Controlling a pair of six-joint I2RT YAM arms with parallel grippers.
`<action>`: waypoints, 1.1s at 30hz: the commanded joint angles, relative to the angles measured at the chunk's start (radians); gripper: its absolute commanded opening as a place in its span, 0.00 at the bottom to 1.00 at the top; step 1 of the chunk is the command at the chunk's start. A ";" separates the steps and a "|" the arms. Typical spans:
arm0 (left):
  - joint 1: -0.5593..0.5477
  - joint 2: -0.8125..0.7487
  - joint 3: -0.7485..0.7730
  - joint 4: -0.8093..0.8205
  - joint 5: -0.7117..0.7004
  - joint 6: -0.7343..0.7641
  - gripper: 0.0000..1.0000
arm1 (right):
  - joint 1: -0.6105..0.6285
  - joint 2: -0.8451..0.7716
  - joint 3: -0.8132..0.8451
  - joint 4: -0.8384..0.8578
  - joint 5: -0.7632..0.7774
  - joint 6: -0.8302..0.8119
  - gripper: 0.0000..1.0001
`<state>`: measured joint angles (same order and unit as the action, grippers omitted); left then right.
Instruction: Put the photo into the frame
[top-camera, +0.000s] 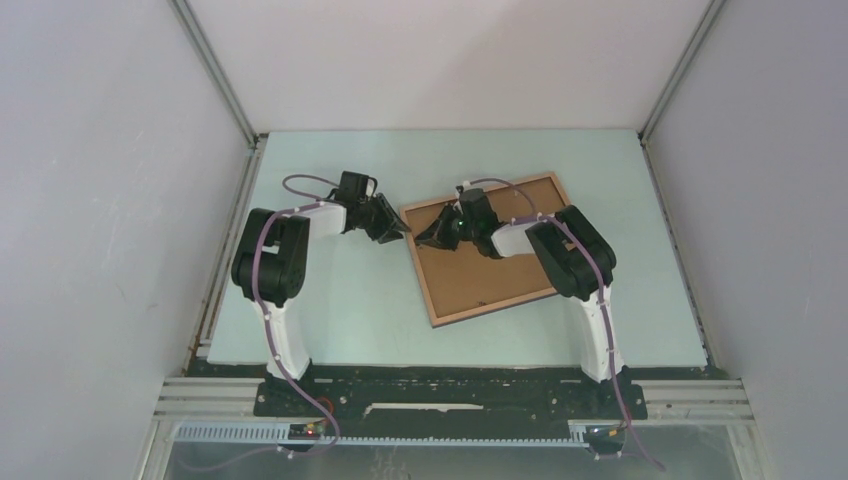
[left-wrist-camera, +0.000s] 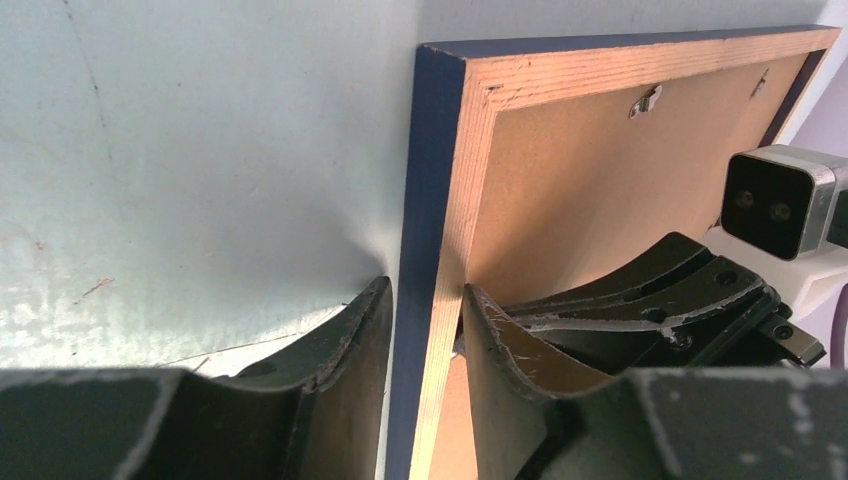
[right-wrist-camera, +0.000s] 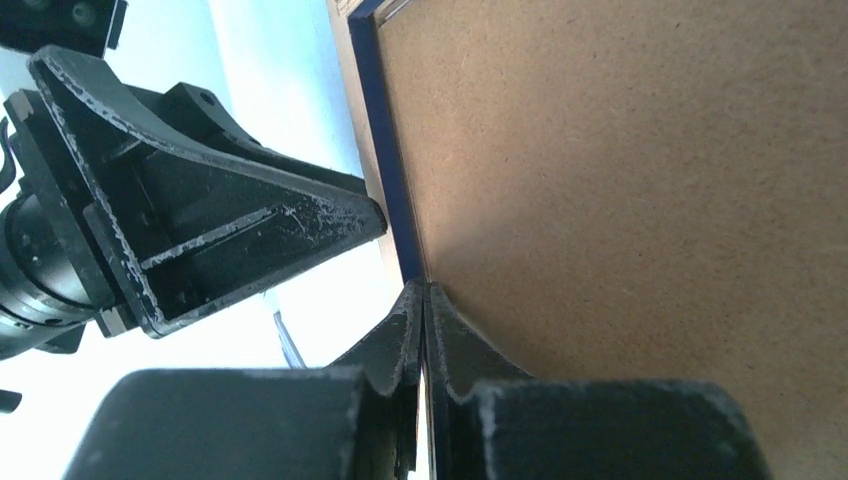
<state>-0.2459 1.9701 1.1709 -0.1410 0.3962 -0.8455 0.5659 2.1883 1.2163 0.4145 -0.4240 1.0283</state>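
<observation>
On the pale green table (top-camera: 340, 310), right of centre and turned askew to its edges, lies the frame (top-camera: 423, 268), its light wood face up and its navy side walls showing along the outer edge. A plain brown backing board (top-camera: 480, 275) fills the space inside the rails.

From the near edge, the left arm (top-camera: 275, 260) bends over to the frame's far-left corner region. The right arm (top-camera: 575, 255) folds back across the frame's right half, so that both wrists meet over its left side.

At that left rail, the left gripper (left-wrist-camera: 430, 295) straddles the wood. One of its fingers (left-wrist-camera: 345, 340) lies against the navy outer wall and the other sits on the inner side over the board, so the rail stands between them.

Just beside it, the right gripper (right-wrist-camera: 425, 290) points down at the seam where the board meets the navy inner edge. Its fingertips (right-wrist-camera: 400, 340) are pressed together, with only a thin pale sliver between them. Whether that sliver is a pinched sheet or just light, the right wrist view does not tell.

Near the far rail in the left wrist view, two small metal tabs (left-wrist-camera: 648, 100) sit on the board.
</observation>
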 joint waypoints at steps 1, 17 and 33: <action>-0.002 0.004 0.053 -0.013 -0.010 0.027 0.43 | -0.015 -0.014 -0.018 0.081 -0.116 -0.017 0.07; -0.003 0.024 0.024 0.133 0.071 -0.013 0.36 | -0.057 -0.058 0.105 -0.195 -0.107 -0.252 0.26; -0.002 0.084 0.049 0.207 0.113 -0.033 0.28 | -0.058 -0.024 0.091 -0.248 -0.097 -0.213 0.11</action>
<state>-0.2417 2.0384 1.1728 0.0433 0.4934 -0.8745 0.5167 2.1555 1.3136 0.1596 -0.5114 0.7982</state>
